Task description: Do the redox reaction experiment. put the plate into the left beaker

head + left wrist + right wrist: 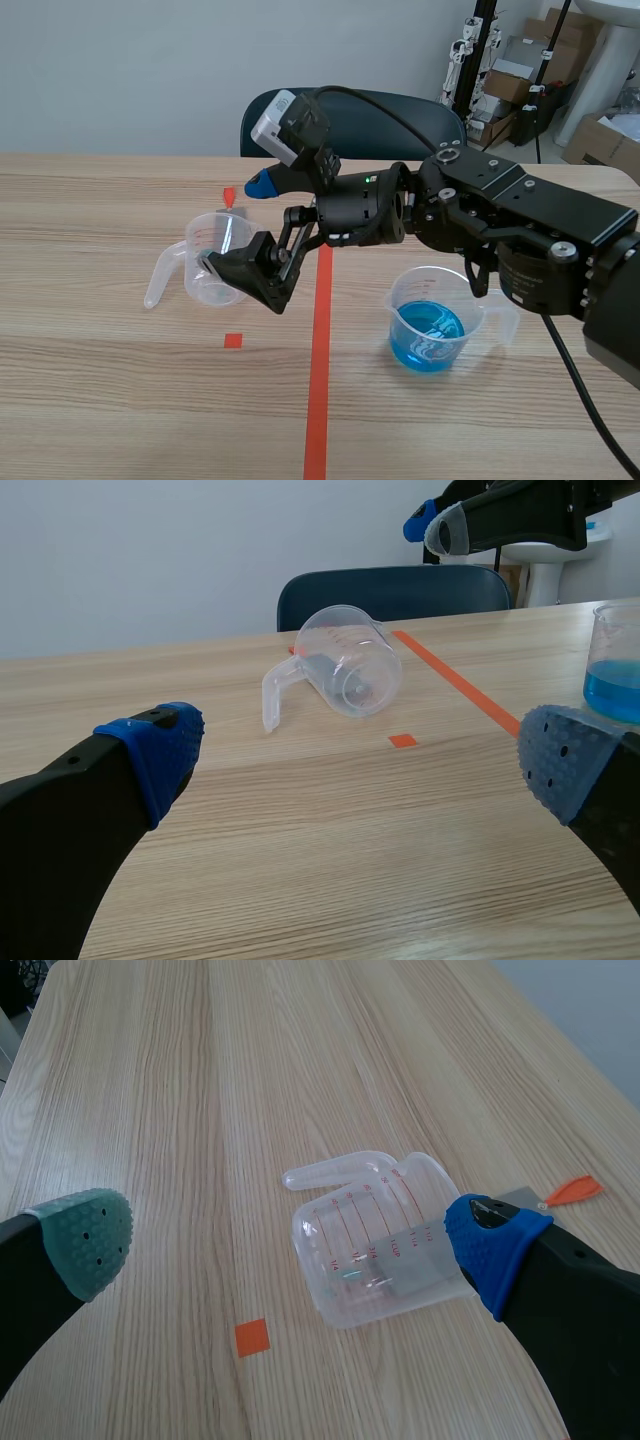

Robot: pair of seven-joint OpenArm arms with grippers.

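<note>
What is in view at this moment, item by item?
left beaker: one, clear with red scale marks, on the table left of the tape line
plate: one, grey, leaning inside the left beaker
right beaker: one, clear, holding blue liquid, right of the tape line
table: one, light wood, with orange-red tape marks
chair: one, dark blue, behind the table
cardboard boxes: several, brown and white, against the far wall
right gripper: one, black, green and blue pads, open over the left beaker
left gripper: one, black, blue pads, open, low over the table, holding nothing
</note>
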